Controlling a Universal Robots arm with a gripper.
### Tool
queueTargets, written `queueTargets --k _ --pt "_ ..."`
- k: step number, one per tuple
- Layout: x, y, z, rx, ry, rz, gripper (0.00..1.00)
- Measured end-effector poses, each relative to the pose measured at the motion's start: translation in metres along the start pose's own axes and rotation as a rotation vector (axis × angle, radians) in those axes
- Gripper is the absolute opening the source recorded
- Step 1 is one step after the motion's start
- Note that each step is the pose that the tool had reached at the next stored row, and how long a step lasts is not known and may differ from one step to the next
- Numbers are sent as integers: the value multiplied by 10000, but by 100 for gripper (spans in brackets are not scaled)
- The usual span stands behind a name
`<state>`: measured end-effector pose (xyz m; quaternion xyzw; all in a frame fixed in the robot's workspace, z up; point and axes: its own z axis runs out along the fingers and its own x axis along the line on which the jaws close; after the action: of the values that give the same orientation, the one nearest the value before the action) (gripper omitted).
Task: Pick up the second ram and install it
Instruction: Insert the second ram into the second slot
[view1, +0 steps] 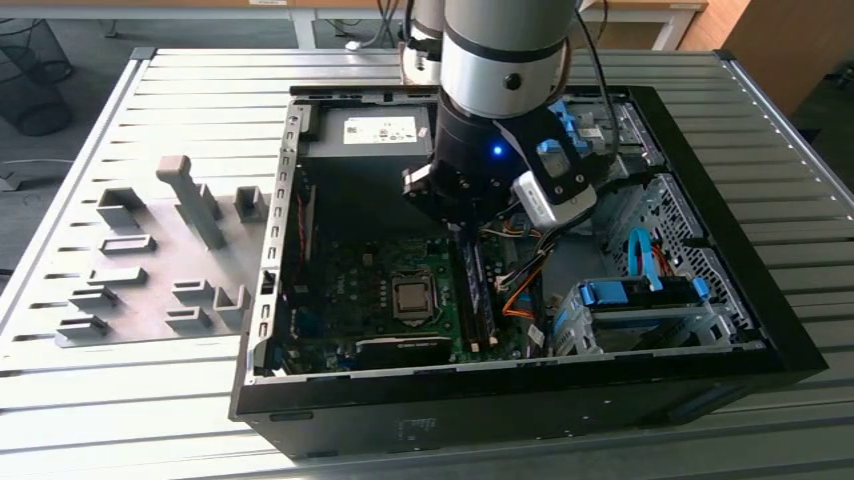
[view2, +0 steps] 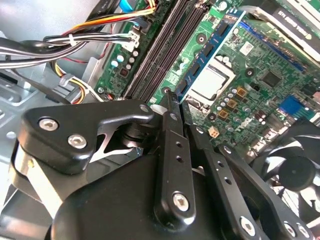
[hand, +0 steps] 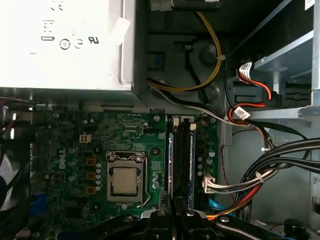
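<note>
Slim blue second ram (hand: 191, 150), seated in black slots (hand: 180, 150)

Daylit table (view1: 160, 90), shadowed case (view1: 320, 200) interior — sharp, slight glare

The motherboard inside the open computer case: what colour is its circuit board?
Green. The motherboard shows best in the first wrist view.

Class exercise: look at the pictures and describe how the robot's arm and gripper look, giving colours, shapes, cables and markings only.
The arm is a silver-grey cylinder ending in a black wrist section with a small blue light and a white-and-black module. Dark cables run along it. The gripper is matte black, with flat bolted linkage bars and silver screw heads.
</note>
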<state>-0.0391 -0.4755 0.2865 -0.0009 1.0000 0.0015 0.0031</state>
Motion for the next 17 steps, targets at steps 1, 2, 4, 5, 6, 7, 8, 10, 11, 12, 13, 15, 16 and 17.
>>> queueTargets --k 1,2,4,5,6,7,8,10,11,12,13,15,16,17 --pt "0 0 18 -1 -1 58 14" --pt "0 0 36 0 -1 102 14" --pt "0 0 72 1 -1 112 14" --pt "0 0 92 0 -1 113 14" --pt "0 0 110 0 -1 113 14" --pt "0 0 128 0 -1 112 14" --pt "0 0 146 1 0 113 14" --pt "-2 0 179 0 0 112 14" --pt "-2 -1 180 3 0 112 14" --pt "-2 -1 181 2 0 113 14" --pt "-2 -1 181 3 1 112 14" --pt "-9 0 188 -2 -1 111 14" --pt "-29 0 199 -3 -1 111 14" --pt "-45 -1 216 -1 0 112 14"
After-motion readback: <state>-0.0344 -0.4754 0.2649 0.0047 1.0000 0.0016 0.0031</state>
